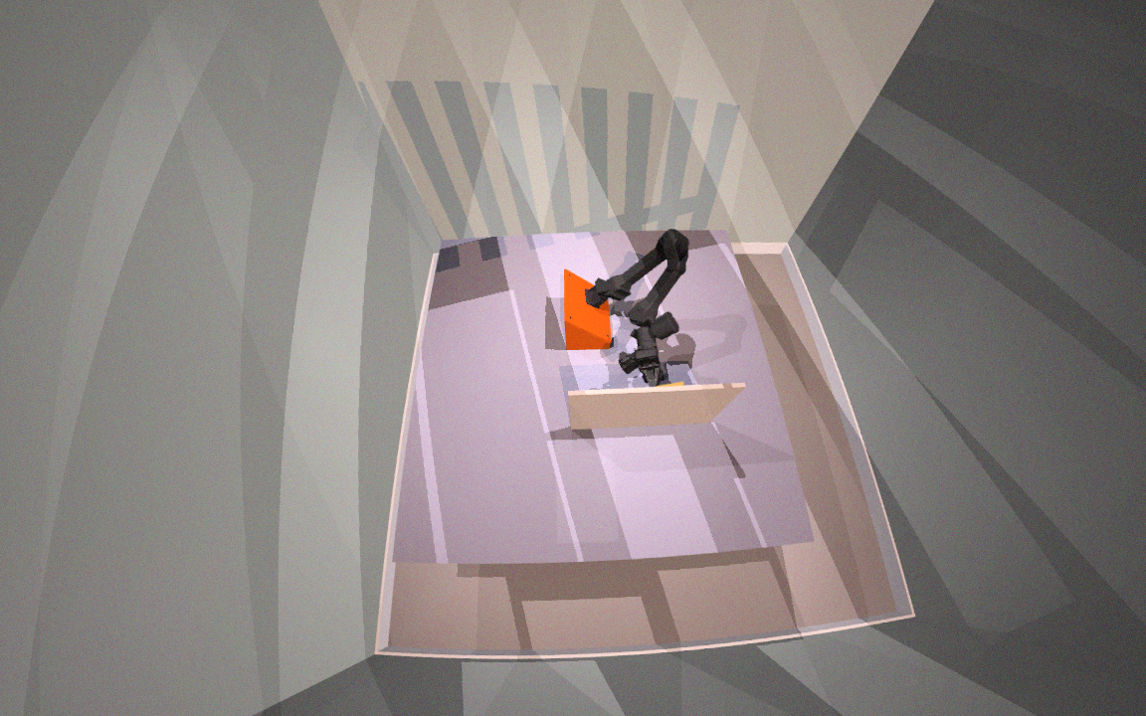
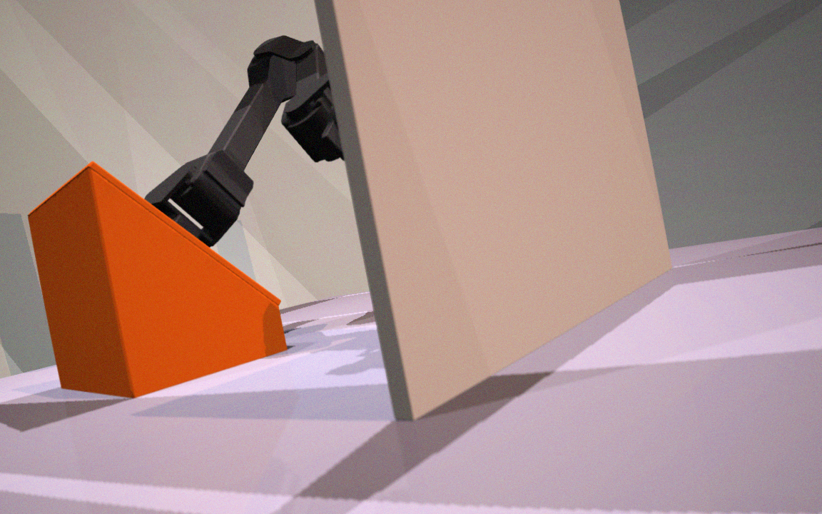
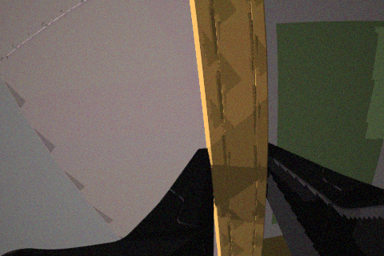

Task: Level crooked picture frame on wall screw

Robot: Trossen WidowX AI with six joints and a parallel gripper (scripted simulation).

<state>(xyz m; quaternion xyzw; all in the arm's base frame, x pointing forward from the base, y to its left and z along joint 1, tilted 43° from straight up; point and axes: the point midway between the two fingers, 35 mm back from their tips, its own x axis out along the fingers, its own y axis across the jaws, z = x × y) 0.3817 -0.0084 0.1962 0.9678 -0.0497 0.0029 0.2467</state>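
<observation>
The picture frame (image 3: pixel 236 88) has a gold-brown border around a grey mat and a green picture. In the wrist view its side bar runs top to bottom between my fingers, and part of its top bar shows at the upper right. My gripper (image 3: pixel 230 154) is shut on this side bar, one black finger on each side. In the top view a thin yellow bit of the frame (image 1: pixel 671 384) shows just above the wall panel's top edge, beside the gripper (image 1: pixel 656 383). The panel hides the frame and gripper in the exterior view. The screw and notched strip are hidden.
The upright tan wall panel (image 1: pixel 640 409) (image 2: pixel 496 191) stands on the pale lilac table top (image 1: pixel 487 480) (image 2: pixel 210 460). An orange wedge-shaped block (image 1: pixel 586 333) (image 2: pixel 165 306) stands behind it, under the black arm's base. A low-rimmed floor area surrounds the table.
</observation>
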